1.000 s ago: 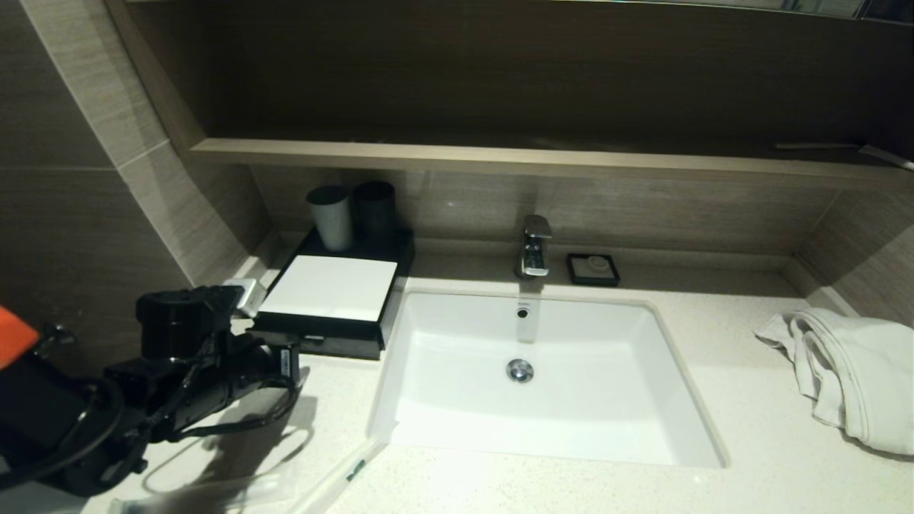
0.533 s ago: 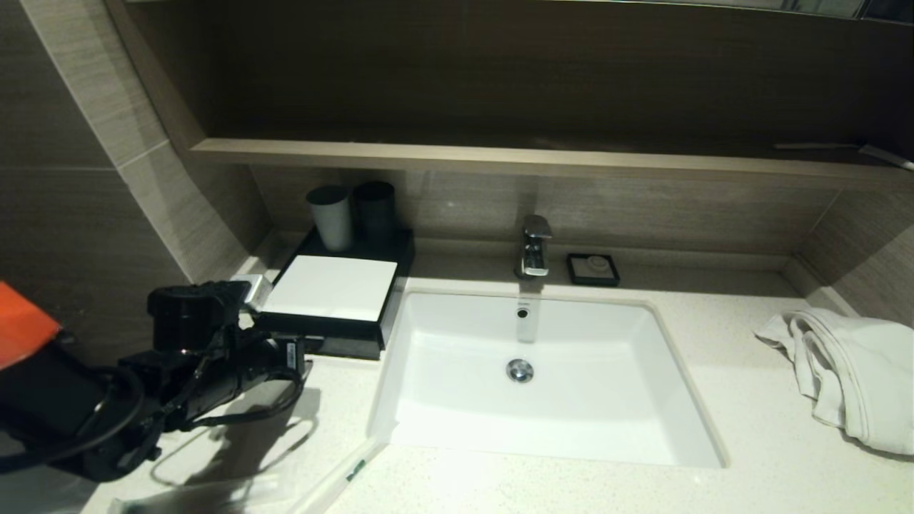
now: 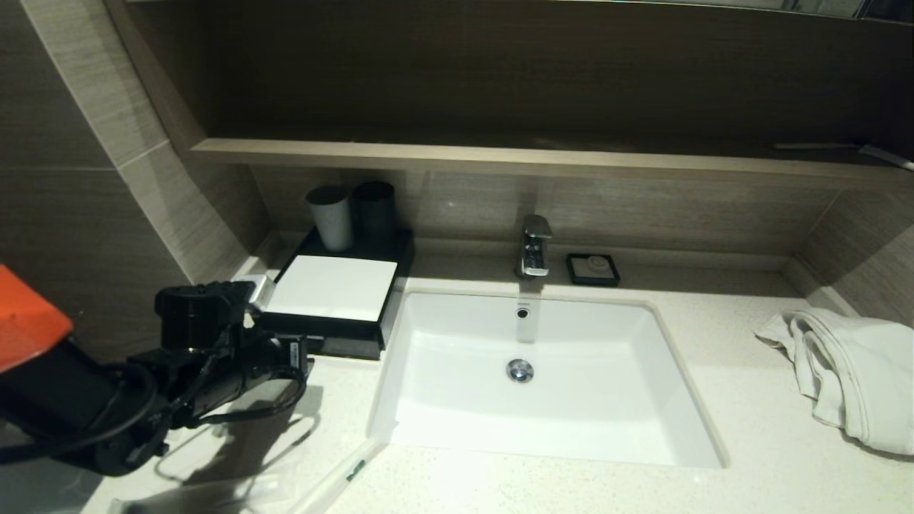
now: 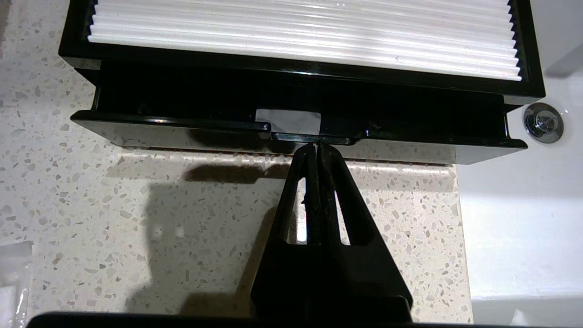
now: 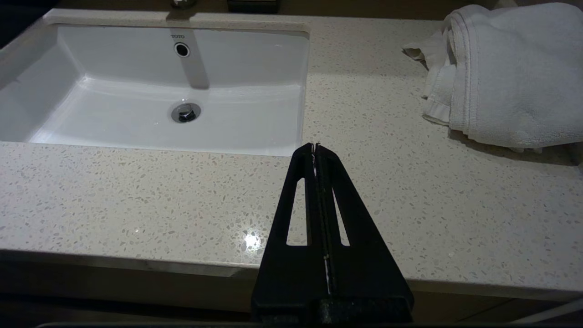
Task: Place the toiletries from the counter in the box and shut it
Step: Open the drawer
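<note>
The box [image 3: 332, 287], a low black case with a white top panel, stands on the counter [image 3: 750, 400] left of the basin. Its front drawer [image 4: 173, 132] stands out a little. My left gripper [image 4: 315, 146] is shut and empty, its tips touching the middle of the drawer front; in the head view it [image 3: 303, 357] is just left of the box's front. Long translucent sachets [image 3: 335, 475] with a green mark lie on the counter's front edge, and a clear packet [image 4: 11, 278] lies behind the gripper. My right gripper [image 5: 315, 146] is shut and empty above the counter's front, right of the basin.
The white basin [image 3: 543, 428] with its tap [image 3: 534, 246] is in the middle. A grey cup [image 3: 330, 216] and a dark cup [image 3: 375, 209] stand on the box's back. A small black soap dish [image 3: 593, 269] is behind the basin. A white towel [image 3: 850, 371] lies at the right.
My left arm has moved forward and to the right, bringing its shut gripper up to the box's drawer front. Nothing else has moved.
</note>
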`<state>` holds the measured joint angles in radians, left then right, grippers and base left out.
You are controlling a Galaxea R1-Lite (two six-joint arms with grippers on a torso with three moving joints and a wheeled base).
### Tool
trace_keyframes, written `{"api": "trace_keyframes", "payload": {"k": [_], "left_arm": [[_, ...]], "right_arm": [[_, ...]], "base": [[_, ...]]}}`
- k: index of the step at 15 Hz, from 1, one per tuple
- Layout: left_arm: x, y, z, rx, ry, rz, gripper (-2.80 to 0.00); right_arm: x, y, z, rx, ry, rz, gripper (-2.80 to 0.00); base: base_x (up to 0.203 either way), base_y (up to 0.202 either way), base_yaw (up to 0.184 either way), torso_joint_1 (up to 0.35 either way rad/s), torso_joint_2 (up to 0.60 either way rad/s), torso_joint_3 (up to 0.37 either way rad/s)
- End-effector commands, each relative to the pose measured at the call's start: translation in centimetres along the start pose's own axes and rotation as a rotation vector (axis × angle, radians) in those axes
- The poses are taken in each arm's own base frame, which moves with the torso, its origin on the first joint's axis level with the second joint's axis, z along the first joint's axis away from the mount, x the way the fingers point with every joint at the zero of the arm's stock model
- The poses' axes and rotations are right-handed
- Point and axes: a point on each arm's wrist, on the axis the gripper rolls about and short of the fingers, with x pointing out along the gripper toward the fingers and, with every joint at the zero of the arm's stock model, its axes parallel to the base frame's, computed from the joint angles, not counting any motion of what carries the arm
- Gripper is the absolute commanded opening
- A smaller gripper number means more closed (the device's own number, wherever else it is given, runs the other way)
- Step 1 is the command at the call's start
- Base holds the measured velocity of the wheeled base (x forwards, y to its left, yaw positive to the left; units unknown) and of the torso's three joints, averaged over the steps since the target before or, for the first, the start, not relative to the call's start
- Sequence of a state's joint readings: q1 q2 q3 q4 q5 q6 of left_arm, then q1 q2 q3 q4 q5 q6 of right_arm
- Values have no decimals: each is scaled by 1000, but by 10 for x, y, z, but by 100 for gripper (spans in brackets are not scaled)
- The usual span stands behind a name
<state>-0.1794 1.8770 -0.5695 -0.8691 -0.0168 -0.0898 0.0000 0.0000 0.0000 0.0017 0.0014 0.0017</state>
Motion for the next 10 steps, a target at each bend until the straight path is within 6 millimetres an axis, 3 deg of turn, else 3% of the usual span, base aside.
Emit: {"api": "trace_keyframes", "payload": {"k": [1,10], "left_arm": [[3,0,1,-1,-4,0,-280],[8,0,1,33,-3,1,-280]], "right_arm": [[0,0,0,0,0,0,-280],[0,0,0,0,0,0,-280]], "base": [[0,0,0,0,0,0],[0,0,0,0,0,0]]}}
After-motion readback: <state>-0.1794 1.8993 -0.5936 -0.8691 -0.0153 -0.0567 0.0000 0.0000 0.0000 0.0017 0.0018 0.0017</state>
